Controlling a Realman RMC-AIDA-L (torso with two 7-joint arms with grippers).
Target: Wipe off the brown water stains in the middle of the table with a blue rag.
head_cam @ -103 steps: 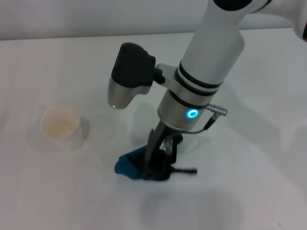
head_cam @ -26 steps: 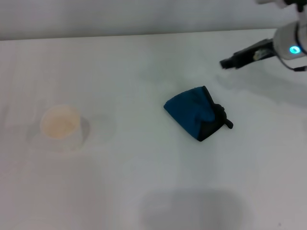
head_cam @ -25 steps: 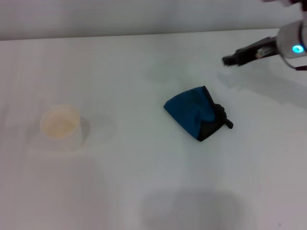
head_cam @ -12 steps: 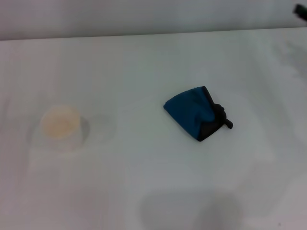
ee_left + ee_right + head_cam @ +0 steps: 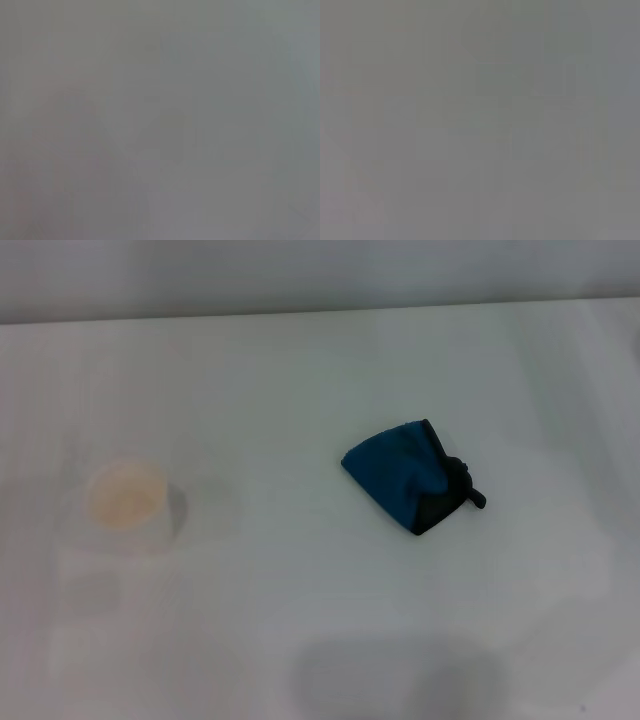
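Observation:
The blue rag (image 5: pixel 402 483) lies crumpled on the white table (image 5: pixel 300 370), a little right of the middle, with its black edging and loop tag pointing right. No gripper touches it. I see no brown water stains on the tabletop in the head view. Both grippers are out of view; the two wrist views show only plain grey.
A white cup (image 5: pixel 130 506) with a tan inside stands on the left side of the table. The table's far edge (image 5: pixel 320 312) runs along the top of the head view.
The right arm let go of the rag, which now lies right of the middle, and it drew away to the upper right until it left the head view.

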